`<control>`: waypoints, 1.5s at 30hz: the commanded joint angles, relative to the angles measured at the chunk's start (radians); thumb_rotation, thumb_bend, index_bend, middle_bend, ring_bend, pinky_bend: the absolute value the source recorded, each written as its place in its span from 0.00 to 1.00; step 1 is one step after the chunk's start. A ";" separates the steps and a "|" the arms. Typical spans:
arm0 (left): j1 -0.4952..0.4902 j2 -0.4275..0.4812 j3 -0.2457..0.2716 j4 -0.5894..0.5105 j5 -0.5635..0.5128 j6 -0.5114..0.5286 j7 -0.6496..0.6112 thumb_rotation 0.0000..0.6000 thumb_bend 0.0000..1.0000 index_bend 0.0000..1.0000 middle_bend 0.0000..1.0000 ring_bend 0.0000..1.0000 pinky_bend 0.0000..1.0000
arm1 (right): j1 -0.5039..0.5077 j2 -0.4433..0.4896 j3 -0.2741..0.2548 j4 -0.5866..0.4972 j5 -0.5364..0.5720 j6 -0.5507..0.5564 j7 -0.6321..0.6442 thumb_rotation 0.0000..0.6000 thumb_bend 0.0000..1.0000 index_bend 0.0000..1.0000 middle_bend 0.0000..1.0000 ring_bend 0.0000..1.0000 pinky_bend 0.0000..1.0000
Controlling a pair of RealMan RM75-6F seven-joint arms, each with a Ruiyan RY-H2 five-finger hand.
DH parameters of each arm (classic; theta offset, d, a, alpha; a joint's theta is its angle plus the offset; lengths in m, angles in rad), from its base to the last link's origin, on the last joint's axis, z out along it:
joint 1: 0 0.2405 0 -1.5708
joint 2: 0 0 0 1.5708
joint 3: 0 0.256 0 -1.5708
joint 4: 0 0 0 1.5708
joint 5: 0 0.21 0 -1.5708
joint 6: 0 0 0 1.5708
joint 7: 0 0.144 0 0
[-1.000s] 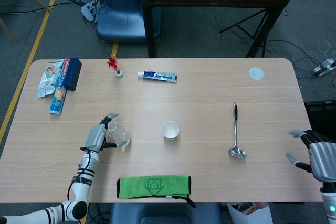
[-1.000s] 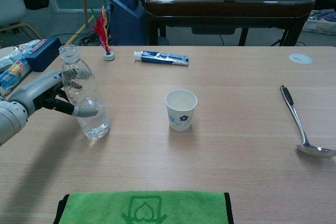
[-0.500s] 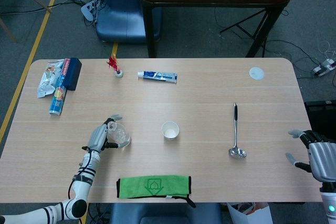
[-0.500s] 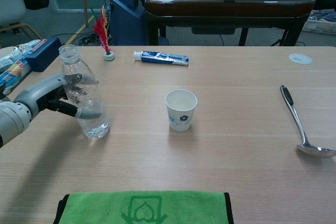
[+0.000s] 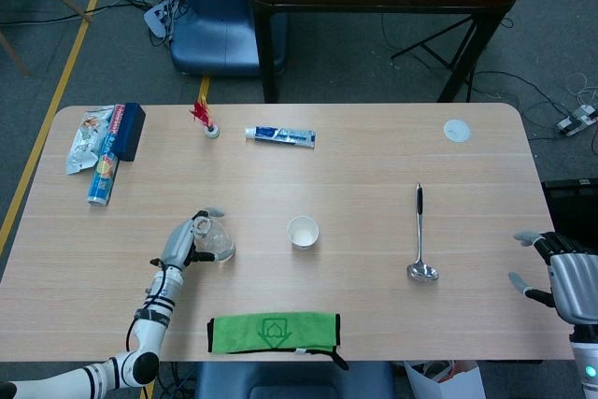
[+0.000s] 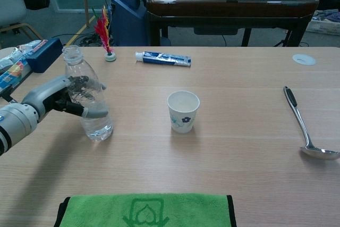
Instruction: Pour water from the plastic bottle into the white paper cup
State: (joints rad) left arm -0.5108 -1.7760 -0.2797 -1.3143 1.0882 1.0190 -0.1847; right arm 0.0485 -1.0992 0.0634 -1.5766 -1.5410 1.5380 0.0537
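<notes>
The left hand wraps its fingers around the plastic bottle, which stands upright and uncapped on the surface with a little water at the bottom. In the head view the same hand and bottle sit toward the front left of the surface. The white paper cup stands upright to the right of the bottle, apart from it, mouth open, with a small blue flower print on its side; nothing lies between the two.

The right hand hovers at the far right edge of the surface, fingers spread and holding nothing.

A green cloth lies flat along the front edge, in front of the bottle and cup. A metal ladle with a dark handle lies well to the right of the cup. Behind the cup, a toothpaste tube lies on its side, and a red-feathered shuttlecock stands just left of it. At the back left are a dark blue box and snack packets. A small round white lid lies at the back right.
</notes>
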 commanded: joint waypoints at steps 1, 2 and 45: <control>-0.002 -0.006 -0.001 0.009 0.004 0.002 -0.004 1.00 0.02 0.35 0.26 0.28 0.43 | 0.000 0.000 0.000 0.000 0.000 0.000 0.000 1.00 0.17 0.35 0.41 0.32 0.44; -0.002 -0.008 -0.001 0.012 0.005 0.004 -0.003 1.00 0.02 0.36 0.27 0.29 0.44 | 0.000 0.000 0.000 0.000 0.000 0.000 0.001 1.00 0.17 0.35 0.41 0.32 0.44; -0.146 -0.087 0.064 0.177 0.258 0.165 0.456 1.00 0.02 0.65 0.59 0.51 0.64 | -0.001 0.003 0.000 -0.002 0.001 -0.001 0.007 1.00 0.17 0.35 0.42 0.32 0.44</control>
State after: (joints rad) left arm -0.6397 -1.8482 -0.2167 -1.1600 1.3403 1.1741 0.2090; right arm 0.0473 -1.0959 0.0639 -1.5790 -1.5399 1.5375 0.0603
